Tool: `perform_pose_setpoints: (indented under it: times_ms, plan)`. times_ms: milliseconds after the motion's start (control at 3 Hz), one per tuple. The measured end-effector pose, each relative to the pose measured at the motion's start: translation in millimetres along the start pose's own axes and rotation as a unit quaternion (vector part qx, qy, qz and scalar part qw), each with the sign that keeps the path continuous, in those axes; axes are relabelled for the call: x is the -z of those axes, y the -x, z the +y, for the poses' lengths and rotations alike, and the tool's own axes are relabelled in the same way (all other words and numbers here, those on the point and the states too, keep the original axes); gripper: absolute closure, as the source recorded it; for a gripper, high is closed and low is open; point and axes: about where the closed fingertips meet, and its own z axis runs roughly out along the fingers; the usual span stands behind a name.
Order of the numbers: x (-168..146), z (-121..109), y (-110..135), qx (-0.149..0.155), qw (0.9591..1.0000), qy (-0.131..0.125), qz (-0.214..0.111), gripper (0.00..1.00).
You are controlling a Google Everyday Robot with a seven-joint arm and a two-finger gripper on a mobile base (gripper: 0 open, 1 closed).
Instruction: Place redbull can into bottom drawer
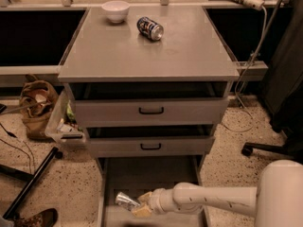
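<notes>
Silver can: we see the slim silver metal redbull can [124,200] lying on its side, low inside the open tray, with its free end pointing left.
Gripper: the two-finger gripper [141,204] with tan pads, on the white arm [213,200], sits in the front-left part of the lowest drawer, having reached in from the right.
Jaws: they are clamped on the can's right end, one pad above it and one below.
Bottom drawer: the wide, shallow grey metal bottom drawer [156,174] is pulled well out, so its floor is open from above.
Why held so: we judge the sideways hold suits a long can going into a tray with low walls, where it could not stand once the drawer is shut.
Contact: we cannot tell whether the can already touches the drawer floor or hangs just above it.
Upper drawers: the grey top drawer with a black handle [151,110] and the grey middle drawer with a black handle [150,146] are only slightly ajar, so they do not cover the tray.
Cabinet top: a short dark blue can with red and white markings [150,28] lies on its side near a small white bowl [116,11]; neither belongs to this job.
Stage: we judge the placing is nearly done, with only the release left.
Risk: a can on its side may roll when let go, though the tray walls should stop it.
</notes>
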Motion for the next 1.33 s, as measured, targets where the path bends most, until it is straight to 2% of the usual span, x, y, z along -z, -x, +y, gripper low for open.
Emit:
perform_pose_setpoints:
  times_ms: [333, 667, 1000, 1333]
  plan:
    - [-25, -19, -30, -0.048, 0.9982, -0.032, 0.016, 1.00]
    - [-49, -48, -67, -0.095, 0.9927, -0.067, 0.033, 1.00]
    - [-66, -64, -92, -0.121, 0.9882, -0.082, 0.045, 1.00]
    - [-80, -70, -117, -0.144, 0.9842, -0.082, 0.061, 1.00]
